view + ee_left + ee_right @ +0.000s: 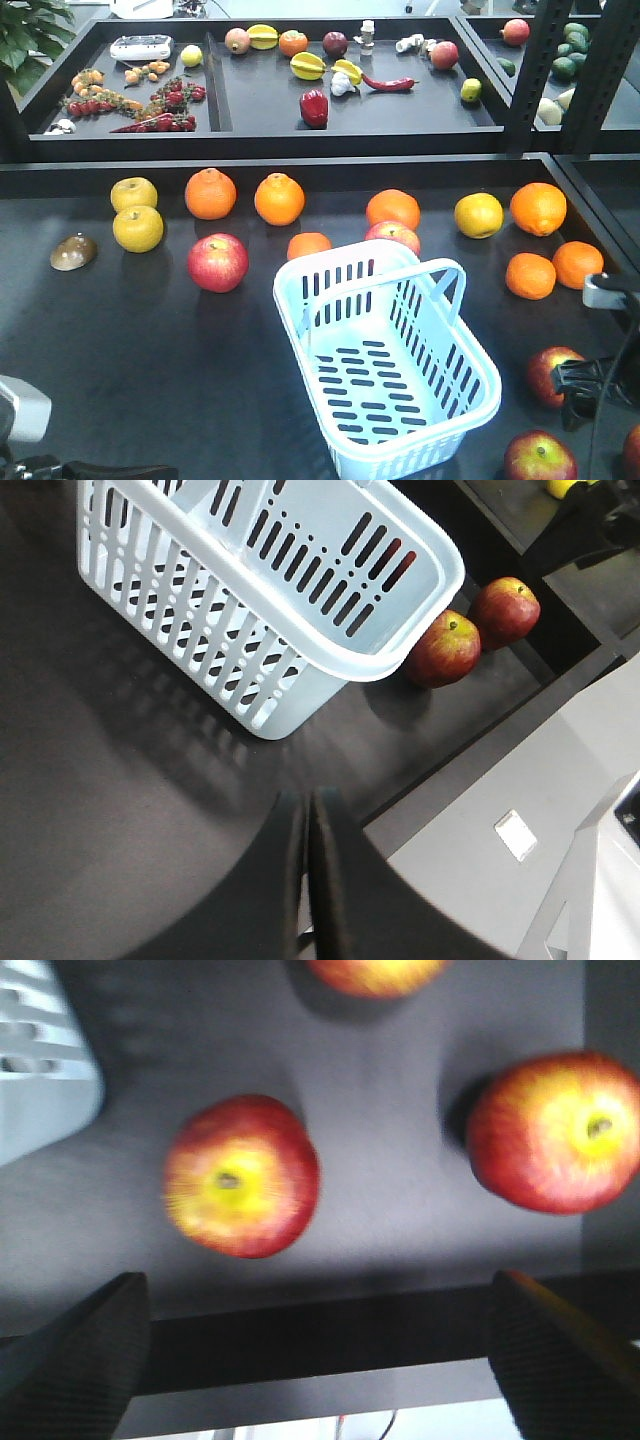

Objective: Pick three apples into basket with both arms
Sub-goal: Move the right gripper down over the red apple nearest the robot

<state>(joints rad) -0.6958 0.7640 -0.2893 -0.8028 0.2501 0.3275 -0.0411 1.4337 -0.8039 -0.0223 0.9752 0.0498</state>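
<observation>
Three apples [242, 1177] face the released right gripper [318, 1290]; clenched left gripper [308, 800] sees two.

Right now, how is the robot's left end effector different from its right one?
The left end effector is shut, with its fingers pressed together; the right end effector is spread wide open. The left faces bare table near the basket; the right faces an apple. Both are black and hold nothing.
</observation>
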